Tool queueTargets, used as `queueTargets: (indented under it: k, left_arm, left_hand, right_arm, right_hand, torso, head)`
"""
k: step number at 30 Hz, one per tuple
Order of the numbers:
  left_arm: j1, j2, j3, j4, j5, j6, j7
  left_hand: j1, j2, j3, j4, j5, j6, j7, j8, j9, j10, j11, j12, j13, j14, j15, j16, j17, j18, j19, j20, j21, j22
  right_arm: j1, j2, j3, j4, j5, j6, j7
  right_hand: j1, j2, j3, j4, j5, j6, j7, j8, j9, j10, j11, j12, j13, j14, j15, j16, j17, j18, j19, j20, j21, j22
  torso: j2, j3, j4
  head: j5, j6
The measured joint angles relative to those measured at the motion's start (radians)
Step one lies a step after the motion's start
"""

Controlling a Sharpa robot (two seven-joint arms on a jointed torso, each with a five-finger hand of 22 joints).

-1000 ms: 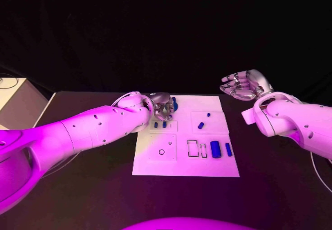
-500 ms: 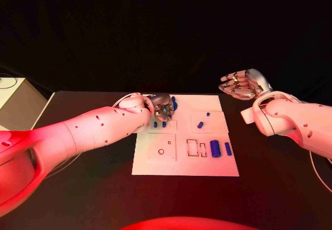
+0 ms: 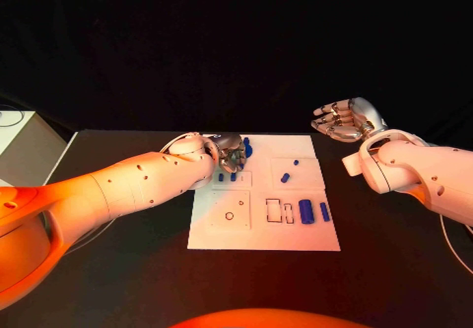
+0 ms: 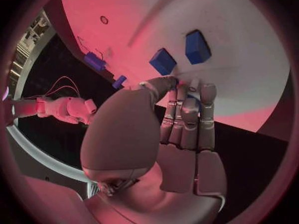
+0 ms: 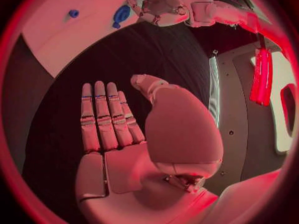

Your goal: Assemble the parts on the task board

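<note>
From my seat almost nothing differs from a second ago. My left hand point(image 3: 229, 152) has crept a touch toward the near edge of the task board point(image 3: 264, 236), its fingers point(image 4: 189, 115) still bunched over the far-left corner by the blue part point(image 3: 247, 145) there. Whether they grip anything I cannot tell. My right hand point(image 3: 344, 121) shows no shift I can make out.

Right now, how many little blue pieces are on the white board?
7 small blue parts: one beside the left hand at the white board's far edge, two just nearer, a dot and a slanted one centre-right, two near-right. The hand may hide others.
</note>
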Motion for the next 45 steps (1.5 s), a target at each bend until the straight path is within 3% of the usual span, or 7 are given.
queueTargets:
  k: [8,26,30,34,42,45]
  left_arm:
    - [0.0,0.005,0.0,-0.005,0.0,-0.001,-0.001]
    - [-0.004,-0.005,0.0,0.001,0.015,-0.06,0.034]
    - [-0.006,-0.016,0.002,0.014,0.027,-0.075,0.042]
    - [-0.007,-0.036,0.011,0.035,0.041,-0.085,0.049]
    - [-0.007,-0.095,0.044,0.083,0.064,-0.083,0.053]
    - [-0.006,-0.111,0.051,0.095,0.071,-0.078,0.051]
  left_hand:
    - [-0.006,0.021,0.015,-0.015,0.0,0.046,-0.006,-0.001,-0.005,0.047,-0.014,-0.007,-0.014,0.038,-0.013,0.031,0.034,0.0,0.025,-0.007,0.036,0.038]
    - [-0.021,0.035,0.019,-0.031,-0.002,0.105,-0.016,-0.017,-0.007,0.106,-0.026,-0.039,-0.037,0.072,-0.025,0.047,0.051,0.0,0.064,-0.015,0.073,0.088]
    - [-0.023,0.038,0.019,-0.031,-0.002,0.107,-0.014,-0.019,-0.007,0.114,-0.028,-0.043,-0.038,0.075,-0.029,0.052,0.057,-0.016,0.07,-0.02,0.073,0.092]
    - [-0.026,0.04,0.019,-0.036,-0.002,0.107,-0.014,-0.02,-0.006,0.114,-0.028,-0.043,-0.039,0.079,-0.025,0.052,0.058,-0.016,0.07,-0.02,0.073,0.092]
    - [-0.026,0.04,0.019,-0.036,-0.002,0.111,-0.018,-0.024,-0.005,0.114,-0.028,-0.046,-0.04,0.079,-0.025,0.052,0.056,-0.016,0.07,-0.02,0.073,0.09]
    - [-0.026,0.04,0.019,-0.036,-0.002,0.11,-0.018,-0.025,-0.005,0.118,-0.025,-0.05,-0.041,0.079,-0.025,0.052,0.056,-0.016,0.07,-0.02,0.073,0.09]
  right_arm:
    - [0.0,0.0,0.0,0.002,0.0,0.0,0.001]
    - [0.0,-0.001,0.0,0.003,0.0,0.0,0.001]
    - [0.0,-0.001,0.0,0.003,0.0,0.0,0.001]
    - [0.0,-0.002,0.0,0.003,0.0,0.0,0.001]
    - [0.0,-0.006,0.0,0.002,0.0,0.0,0.001]
    - [0.0,-0.006,0.0,0.002,0.0,0.0,0.001]
  right_hand:
    - [0.0,0.0,0.0,0.0,0.0,0.0,0.0,0.0,0.0,0.0,0.0,0.0,0.0,0.0,0.0,0.0,0.0,0.0,0.0,0.0,0.0,0.0]
    - [0.0,0.0,0.003,-0.003,0.0,0.0,0.0,0.0,0.0,0.0,0.0,0.0,0.0,0.0,0.0,0.0,0.0,0.0,0.0,0.0,0.0,0.0]
    - [0.0,0.0,0.003,-0.003,0.0,0.0,0.0,0.0,0.0,0.0,0.0,0.0,0.0,0.0,0.0,0.0,0.0,0.0,0.0,0.0,0.0,0.0]
    - [0.0,0.0,0.003,-0.003,0.0,0.0,0.0,0.0,0.0,0.0,0.0,0.0,0.0,0.0,0.0,0.0,0.0,0.0,0.0,0.0,0.0,0.0]
    - [0.0,0.0,0.003,-0.003,0.0,0.0,0.0,0.0,0.0,0.0,0.0,0.0,0.0,0.0,0.0,0.0,0.0,0.0,0.0,0.0,0.0,0.0]
    - [0.0,0.0,0.003,-0.003,0.0,0.0,0.0,0.0,0.0,0.0,0.0,0.0,0.0,0.0,0.0,0.0,0.0,0.0,0.0,0.0,0.0,0.0]
  torso:
    - [0.0,0.0001,0.0]
    - [0.0,-0.001,-0.0001]
    - [0.0,-0.0011,-0.0001]
    - [-0.001,-0.001,0.0]
    - [-0.002,-0.0002,0.0031]
    - [-0.002,-0.0002,0.0045]
  head:
    - [0.0,0.0]
    - [-0.003,0.002]
    - [-0.004,0.002]
    - [-0.004,0.003]
    - [-0.006,0.001]
    - [-0.005,0.001]
